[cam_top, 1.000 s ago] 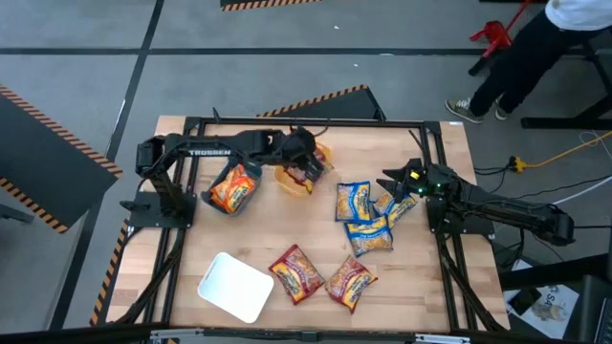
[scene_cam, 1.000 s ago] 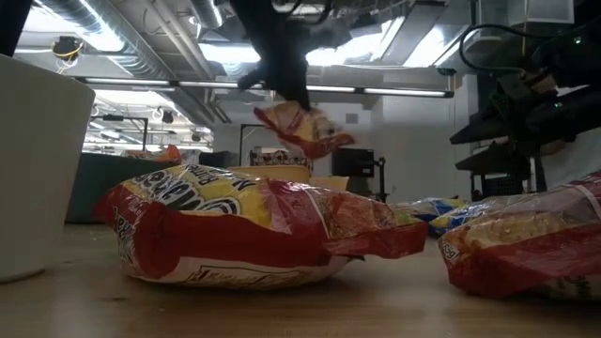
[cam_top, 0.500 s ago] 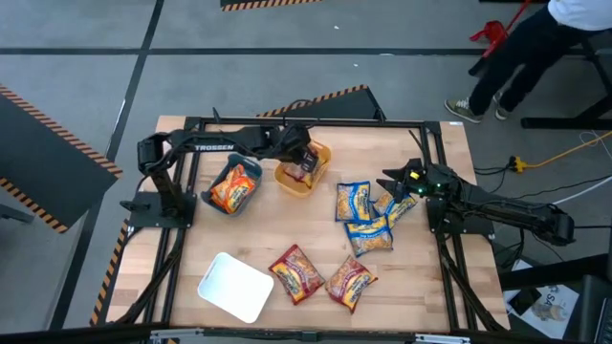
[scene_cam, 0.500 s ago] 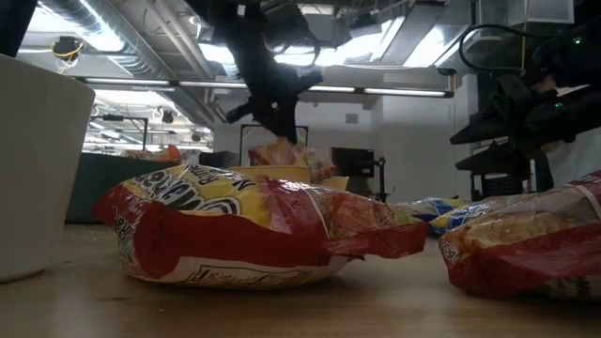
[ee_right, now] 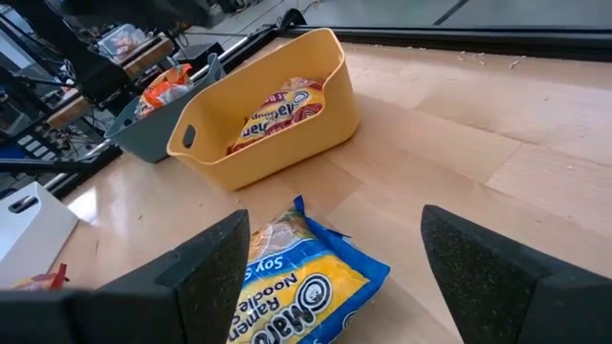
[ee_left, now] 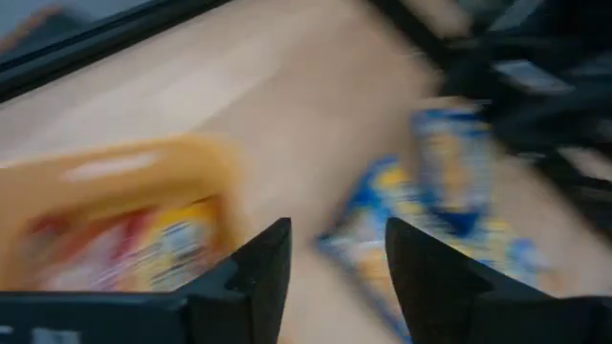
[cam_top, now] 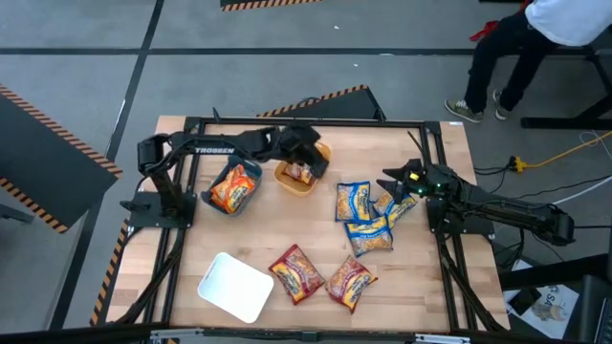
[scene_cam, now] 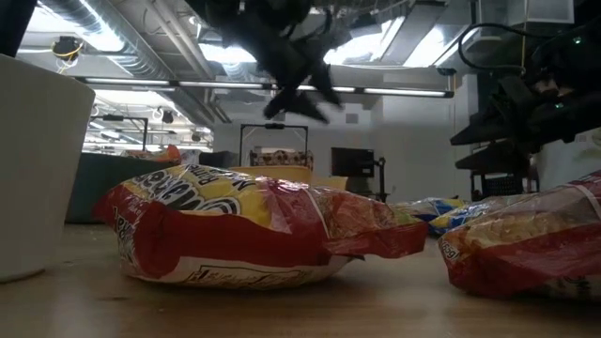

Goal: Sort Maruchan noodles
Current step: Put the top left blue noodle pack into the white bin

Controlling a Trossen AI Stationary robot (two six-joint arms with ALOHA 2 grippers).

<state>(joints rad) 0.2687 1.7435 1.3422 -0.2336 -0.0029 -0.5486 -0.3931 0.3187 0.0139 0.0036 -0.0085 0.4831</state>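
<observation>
I am moving the left gripper [cam_top: 304, 153] fast, well above the yellow tray's right edge, its fingers apart with nothing between them, which I read as a drop just made: a red packet [ee_right: 275, 117] is lying inside that tray, propped against its side. The teal tray [cam_top: 251, 176] beside it is holding an orange packet [cam_top: 229, 190], so each colour seems to be getting its own bin. The white tray [cam_top: 235, 286] near the front edge is sitting with nothing in it that I can see, likely meant for the blue packets [cam_top: 363, 216], which are lying in a loose overlapping cluster on the table between the two arms. I am keeping the right gripper [cam_top: 395, 184] spread wide, empty, and poised at that cluster, one blue packet lying just ahead of its fingers. Two red-and-yellow packets [cam_top: 323, 275] are lying on the bare wood near the front, apart from any tray, waiting to be sorted.
</observation>
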